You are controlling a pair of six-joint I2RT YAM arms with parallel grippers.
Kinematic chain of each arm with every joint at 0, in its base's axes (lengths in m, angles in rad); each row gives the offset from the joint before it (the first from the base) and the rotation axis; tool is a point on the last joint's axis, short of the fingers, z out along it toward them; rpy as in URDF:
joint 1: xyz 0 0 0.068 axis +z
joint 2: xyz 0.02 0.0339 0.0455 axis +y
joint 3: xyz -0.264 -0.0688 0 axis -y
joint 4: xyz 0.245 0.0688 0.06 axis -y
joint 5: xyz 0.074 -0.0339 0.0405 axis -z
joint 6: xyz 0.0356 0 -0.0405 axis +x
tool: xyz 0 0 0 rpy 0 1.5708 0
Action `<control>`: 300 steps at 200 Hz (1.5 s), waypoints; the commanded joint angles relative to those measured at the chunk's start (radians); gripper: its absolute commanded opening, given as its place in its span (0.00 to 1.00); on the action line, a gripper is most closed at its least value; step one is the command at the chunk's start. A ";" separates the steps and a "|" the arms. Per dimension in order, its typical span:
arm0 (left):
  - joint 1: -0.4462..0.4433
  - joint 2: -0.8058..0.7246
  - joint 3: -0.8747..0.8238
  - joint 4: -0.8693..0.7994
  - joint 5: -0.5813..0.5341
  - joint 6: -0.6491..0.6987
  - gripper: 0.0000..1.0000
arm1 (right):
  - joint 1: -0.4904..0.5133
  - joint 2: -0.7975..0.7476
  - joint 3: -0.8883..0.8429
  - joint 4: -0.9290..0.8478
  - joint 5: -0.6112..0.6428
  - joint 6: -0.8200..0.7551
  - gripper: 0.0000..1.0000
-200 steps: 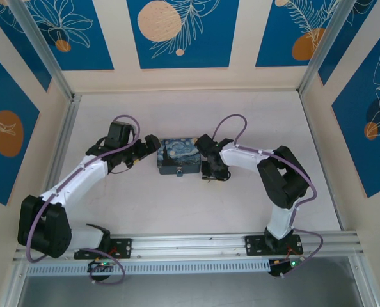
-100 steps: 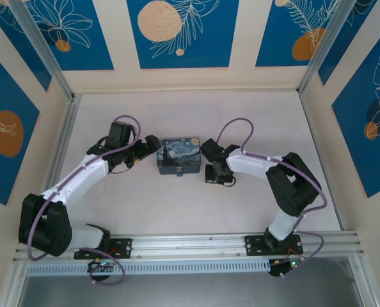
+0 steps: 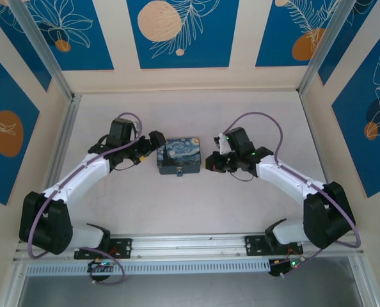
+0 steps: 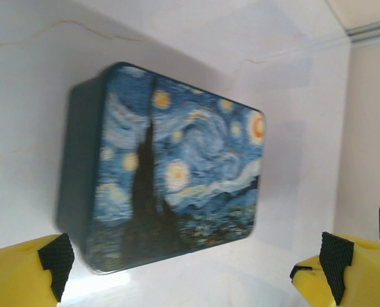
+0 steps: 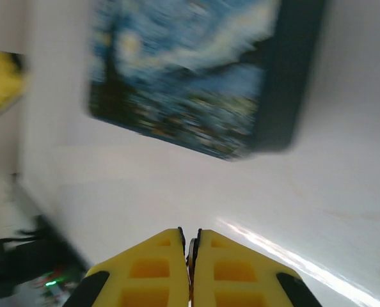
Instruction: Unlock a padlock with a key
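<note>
The starry-night box [image 3: 179,155] sits mid-table, and the tiny padlock [image 3: 180,172] hangs at its near face. My left gripper [image 3: 156,141] hovers just left of the box, open; in the left wrist view its yellow fingers [image 4: 30,268] stand wide apart with the box lid [image 4: 177,179] ahead of the left gripper [image 4: 195,263]. To the right of the box, my right gripper [image 3: 210,164] points at its right side. Seen from the right wrist, the right gripper [image 5: 190,240] is shut, with the key [image 5: 190,259] pinched as a thin metal sliver between the pads.
The box [image 5: 196,83] fills the space ahead of the right fingers, blurred. Aluminium rails run along the near edge [image 3: 190,243] and the left side [image 3: 65,141]. Patterned walls close in the table on three sides.
The right gripper closed on the table right of the box, then the arm rose and the gripper tilted toward the box's right side. The left gripper edged closer to the box.
</note>
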 commanded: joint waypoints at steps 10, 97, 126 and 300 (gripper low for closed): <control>-0.046 0.056 0.069 0.141 0.132 -0.096 1.00 | -0.070 -0.004 0.009 0.225 -0.445 -0.048 0.00; -0.101 0.108 0.130 0.147 0.104 -0.141 0.96 | -0.123 0.038 0.022 0.061 -0.307 -0.060 0.00; -0.101 0.095 0.121 0.085 0.066 -0.105 0.98 | -0.062 0.034 -0.101 0.017 -0.217 -0.065 0.00; -0.101 0.095 0.098 0.058 0.023 -0.076 1.00 | 0.057 0.080 -0.062 -0.214 0.281 0.078 0.49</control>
